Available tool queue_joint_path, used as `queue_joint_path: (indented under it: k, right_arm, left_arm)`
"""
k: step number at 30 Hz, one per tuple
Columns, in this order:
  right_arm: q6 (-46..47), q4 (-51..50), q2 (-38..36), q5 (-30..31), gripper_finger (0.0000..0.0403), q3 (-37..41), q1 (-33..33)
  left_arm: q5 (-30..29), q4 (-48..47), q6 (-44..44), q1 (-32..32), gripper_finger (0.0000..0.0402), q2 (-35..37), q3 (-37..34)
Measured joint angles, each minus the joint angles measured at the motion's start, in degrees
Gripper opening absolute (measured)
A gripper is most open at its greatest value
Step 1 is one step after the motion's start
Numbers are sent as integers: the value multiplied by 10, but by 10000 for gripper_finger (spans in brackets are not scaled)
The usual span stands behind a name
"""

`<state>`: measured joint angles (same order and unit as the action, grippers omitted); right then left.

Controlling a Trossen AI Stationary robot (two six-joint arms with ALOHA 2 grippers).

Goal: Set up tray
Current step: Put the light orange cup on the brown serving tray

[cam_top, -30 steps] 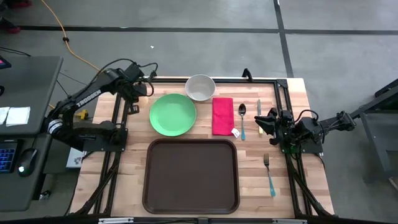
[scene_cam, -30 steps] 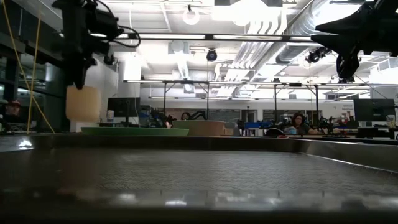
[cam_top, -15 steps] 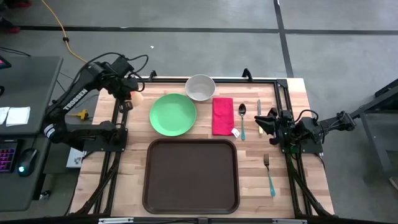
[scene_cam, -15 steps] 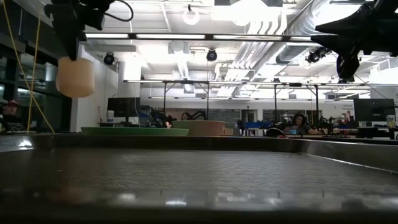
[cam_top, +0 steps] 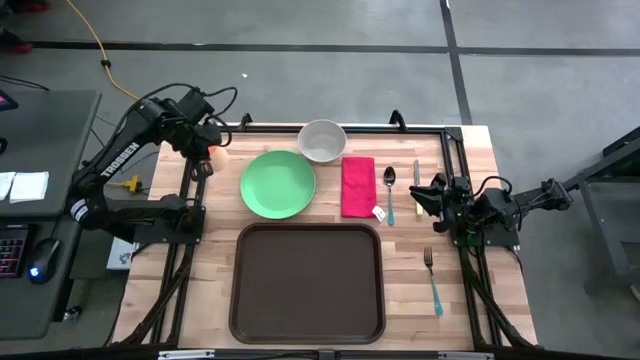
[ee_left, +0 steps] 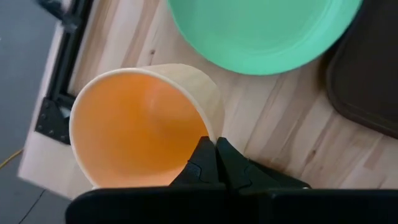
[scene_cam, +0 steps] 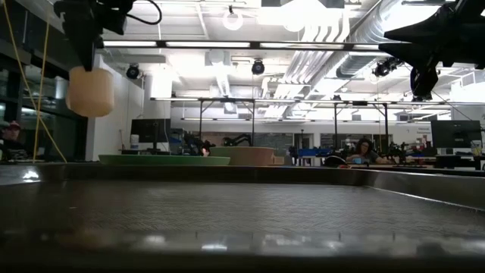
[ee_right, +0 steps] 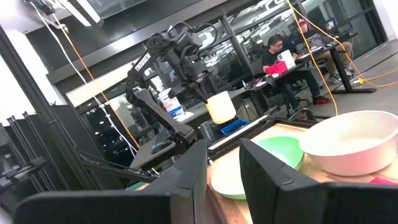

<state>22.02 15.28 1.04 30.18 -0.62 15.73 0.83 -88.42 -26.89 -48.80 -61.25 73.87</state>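
Observation:
My left gripper (ee_left: 214, 143) is shut on a cream paper cup with an orange inside (ee_left: 140, 124). It holds the cup above the table's far left corner (cam_top: 214, 153), high in the low view (scene_cam: 91, 91). The dark brown tray (cam_top: 307, 300) lies at the near middle of the table. Beyond the tray lie a green plate (cam_top: 278, 184), a white bowl (cam_top: 322, 141), a pink napkin (cam_top: 358, 186), a spoon (cam_top: 389, 188) and a knife (cam_top: 416, 180). A fork (cam_top: 433, 278) lies to the tray's right. My right gripper (ee_right: 222, 152) waits open at the table's right edge (cam_top: 420, 197). My left gripper pinches the cup's wall at the rim (ee_left: 211, 121), one finger inside the cup and one outside. The fingers come from above, pointing down. The cup hangs below them, mouth up and about upright, lifted clear of the table.
A black metal frame (cam_top: 455, 150) runs along the table's edges. The right arm (cam_top: 500, 205) rests over the right rail. A desk with a keyboard (cam_top: 20, 250) stands left of the table. People sit at desks in the room beyond (ee_right: 286, 56).
My left gripper has risen with the cup and drawn a little toward the table's left edge, lifting the cup well clear of the table. It is still moving. The right arm has not moved.

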Motion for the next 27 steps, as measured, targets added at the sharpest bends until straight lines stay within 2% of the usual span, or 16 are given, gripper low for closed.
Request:
queue_joint_path:
  k: [27]
  right_arm:
    - [0, 0, 0, 3, 74, 0, 0]
  left_arm:
    - [-29, 8, 267, 311, 11, -13, 0]
